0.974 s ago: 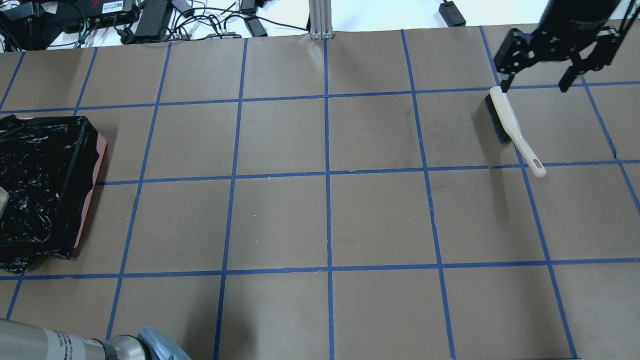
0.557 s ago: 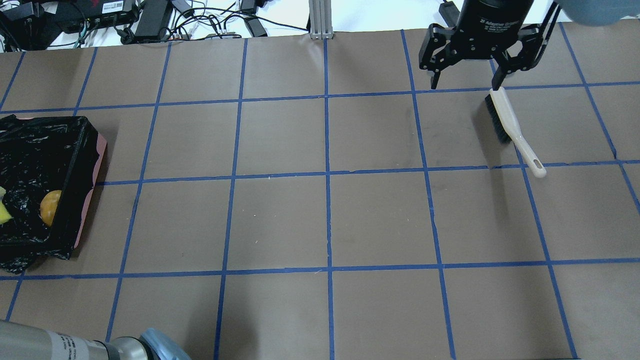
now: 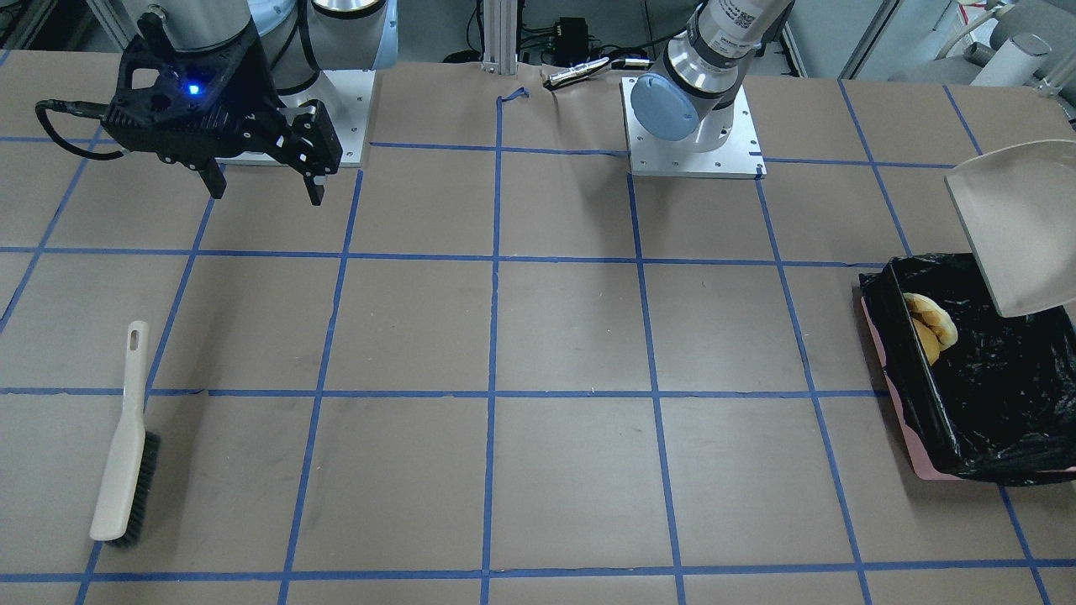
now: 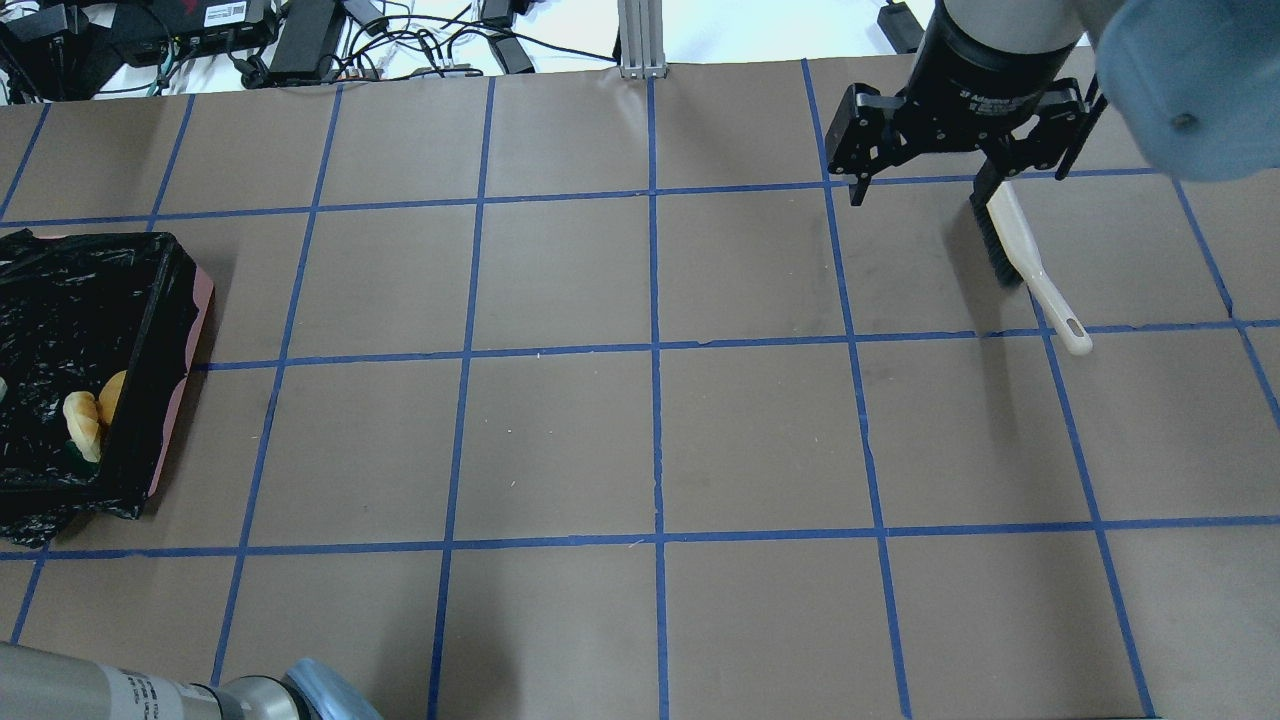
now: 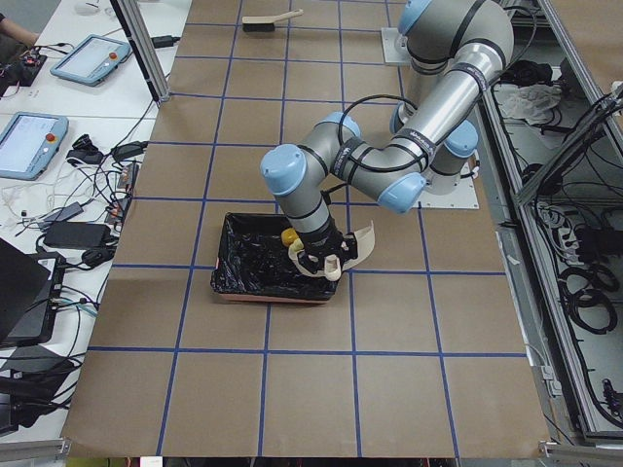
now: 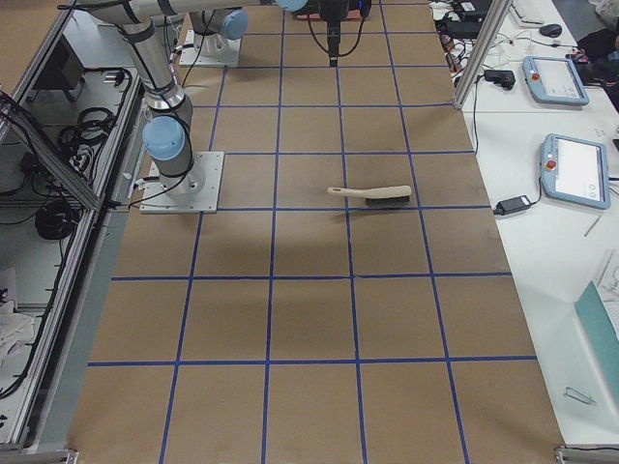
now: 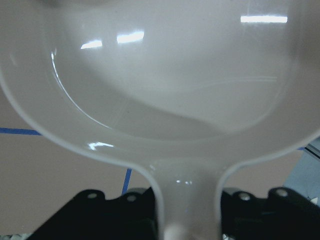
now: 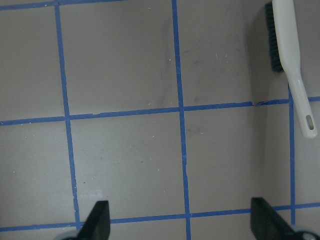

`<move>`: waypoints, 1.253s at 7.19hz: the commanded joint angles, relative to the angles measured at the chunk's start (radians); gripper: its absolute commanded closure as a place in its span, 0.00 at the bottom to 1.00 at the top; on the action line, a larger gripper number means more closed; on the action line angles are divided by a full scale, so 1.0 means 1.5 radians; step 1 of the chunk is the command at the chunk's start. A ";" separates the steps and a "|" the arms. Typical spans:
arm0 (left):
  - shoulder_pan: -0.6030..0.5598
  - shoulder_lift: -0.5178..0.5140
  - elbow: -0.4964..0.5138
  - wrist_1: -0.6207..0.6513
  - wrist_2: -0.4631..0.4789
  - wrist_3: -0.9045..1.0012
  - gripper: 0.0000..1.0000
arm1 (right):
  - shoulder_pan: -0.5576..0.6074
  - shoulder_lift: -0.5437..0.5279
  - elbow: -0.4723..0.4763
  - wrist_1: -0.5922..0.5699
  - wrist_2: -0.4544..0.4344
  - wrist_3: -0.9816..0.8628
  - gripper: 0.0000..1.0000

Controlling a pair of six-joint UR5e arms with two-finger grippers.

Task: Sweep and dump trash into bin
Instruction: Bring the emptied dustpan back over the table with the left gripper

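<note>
bin (image 3: 920,395) check first: the trash (image 4: 85,420) is inside it, lying against the wall that faces the middle of the table (image 4: 650,450). i make out the tan pastry (image 3: 931,323) and a yellow lump (image 5: 289,235) beside it. there may be a green bit under them, too small to call. i see no toy food on the brown paper in any view, so i judge the sweep and the dump as done.

my left gripper (image 5: 321,261) is clenched on the handle of the dustpan (image 3: 1013,223). the pan hangs tipped above the bin's robot-side rim, and the wrist camera shows its scoop bare. my right gripper (image 4: 920,190) is released, jaws wide with nothing between them, hovering high over the table. the brush (image 3: 126,445) lies flat on the paper, apart from that gripper.

what's left, as i read it, is only tidying: set the dustpan down and back both arms off.

room check: the bin sits in the left part of the table with paper showing on every side, its pink base (image 4: 185,400) toward the centre. the brush lies toward the right end, on the operators' half, not at an edge. between the two is a wide stretch of taped grid for either arm to swing through.
</note>
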 commanded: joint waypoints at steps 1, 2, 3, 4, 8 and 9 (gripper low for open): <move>-0.010 0.014 0.001 -0.004 -0.038 0.003 1.00 | -0.003 -0.020 0.030 -0.037 -0.006 -0.014 0.00; -0.024 0.029 0.002 -0.005 -0.074 0.003 1.00 | -0.003 -0.017 0.030 -0.038 -0.006 -0.014 0.00; -0.043 0.045 0.004 -0.014 -0.138 0.003 1.00 | -0.003 -0.015 0.030 -0.040 0.000 -0.013 0.00; -0.075 0.048 0.003 -0.040 -0.217 0.003 1.00 | -0.003 -0.013 0.030 -0.040 0.006 -0.013 0.00; -0.256 0.021 0.005 -0.048 -0.388 -0.021 1.00 | -0.003 -0.008 0.032 -0.049 0.008 -0.003 0.00; -0.312 0.001 0.006 -0.030 -0.410 -0.048 1.00 | -0.003 -0.008 0.033 -0.049 0.008 -0.002 0.00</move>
